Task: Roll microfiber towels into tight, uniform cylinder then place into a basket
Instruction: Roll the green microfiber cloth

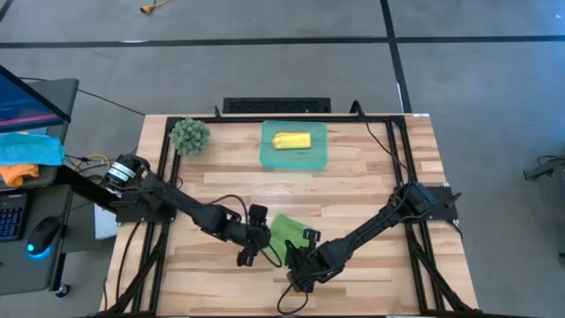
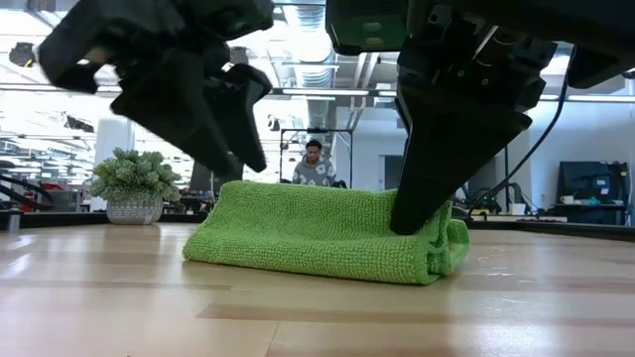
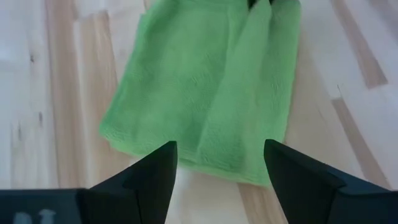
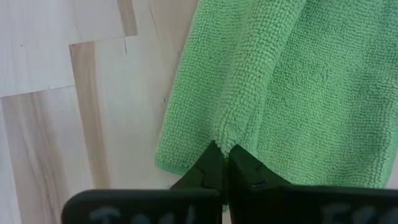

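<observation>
Right tool pinches the green towel's edge; left tool hovers spread beside it.

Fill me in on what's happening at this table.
Both arms are working the green towel near the table's front edge. The right gripper is pinched shut on its folded edge; the left gripper is open just short of the opposite edge. A rolled yellow towel already lies in the teal basket.
</observation>
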Controlling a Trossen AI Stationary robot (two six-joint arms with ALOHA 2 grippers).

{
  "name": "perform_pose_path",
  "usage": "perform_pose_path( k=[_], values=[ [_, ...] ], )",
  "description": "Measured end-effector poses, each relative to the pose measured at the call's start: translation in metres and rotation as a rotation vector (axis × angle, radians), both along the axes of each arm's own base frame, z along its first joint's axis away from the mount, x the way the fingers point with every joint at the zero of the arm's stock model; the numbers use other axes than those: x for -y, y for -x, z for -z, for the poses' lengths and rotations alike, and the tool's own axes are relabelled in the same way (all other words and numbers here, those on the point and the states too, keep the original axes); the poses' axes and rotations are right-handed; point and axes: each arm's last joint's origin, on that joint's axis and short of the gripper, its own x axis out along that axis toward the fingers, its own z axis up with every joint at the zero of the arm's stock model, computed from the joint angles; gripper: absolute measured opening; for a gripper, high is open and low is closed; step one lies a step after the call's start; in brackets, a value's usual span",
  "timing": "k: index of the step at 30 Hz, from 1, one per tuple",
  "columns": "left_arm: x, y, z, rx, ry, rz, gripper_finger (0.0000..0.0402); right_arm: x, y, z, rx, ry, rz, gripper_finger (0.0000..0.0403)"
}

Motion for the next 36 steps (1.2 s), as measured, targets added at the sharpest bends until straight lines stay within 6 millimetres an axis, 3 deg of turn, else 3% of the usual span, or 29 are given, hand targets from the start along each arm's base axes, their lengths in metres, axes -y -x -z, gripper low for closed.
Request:
perform_pose_path(
  k=[23, 27, 36],
  values=[
    [-0.006, -0.011, 0.016, -0.035, 0.116, 0.026, 0.0228, 0.000, 0.000, 0.000, 0.000, 0.001, 0.000, 0.0008],
    [-0.005, -0.011, 0.024, -0.067, 0.129, 0.037, 0.0192, 0.000, 0.000, 0.000, 0.000, 0.001, 0.000, 0.0020],
    [-0.002, -0.011, 0.028, -0.078, 0.129, 0.036, 0.0050, 0.000, 0.001, 0.000, -0.006, 0.005, -0.002, 0.0007]
  ],
)
